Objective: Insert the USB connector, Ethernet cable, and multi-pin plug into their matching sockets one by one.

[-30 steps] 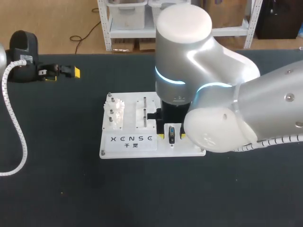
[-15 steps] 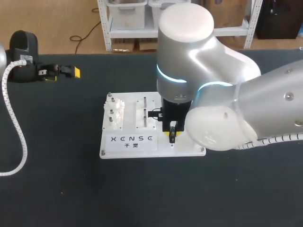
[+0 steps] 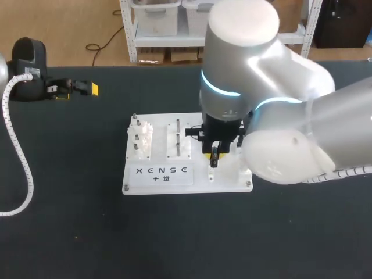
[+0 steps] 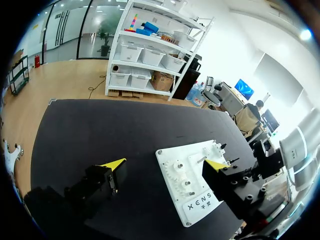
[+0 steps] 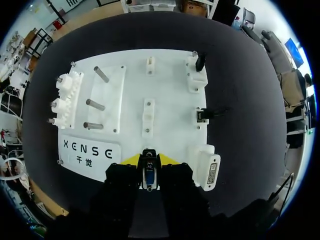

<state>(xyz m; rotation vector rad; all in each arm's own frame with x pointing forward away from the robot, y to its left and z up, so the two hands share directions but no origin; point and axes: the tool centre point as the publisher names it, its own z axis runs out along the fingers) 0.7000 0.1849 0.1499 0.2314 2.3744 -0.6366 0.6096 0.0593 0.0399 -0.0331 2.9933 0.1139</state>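
My right gripper [image 3: 213, 156] hangs over the right part of the white board [image 3: 157, 180], shut on a small black and blue USB connector [image 5: 149, 176] that stands upright between its yellow tips. Ahead of it on the board [image 5: 170, 90] is a small white socket block [image 5: 148, 112]. A multi-pin socket block [image 5: 210, 172] sits beside the gripper, and an Ethernet-type socket [image 5: 201, 115] lies further along that edge. My left gripper [image 3: 74, 89] rests far left at the back of the table, open and empty [image 4: 165, 165], well apart from the board [image 4: 200, 205].
White gear-like posts [image 3: 141, 139] and metal pegs [image 3: 177, 138] stand on the board's left half. Another white block with a black plug [image 5: 197, 72] sits at the board's far corner. A white ribbed hose [image 3: 17, 145] runs along my left arm.
My right gripper closed on the USB connector at the board's front right, then rose and shifted slightly right with it. The left arm has not moved.
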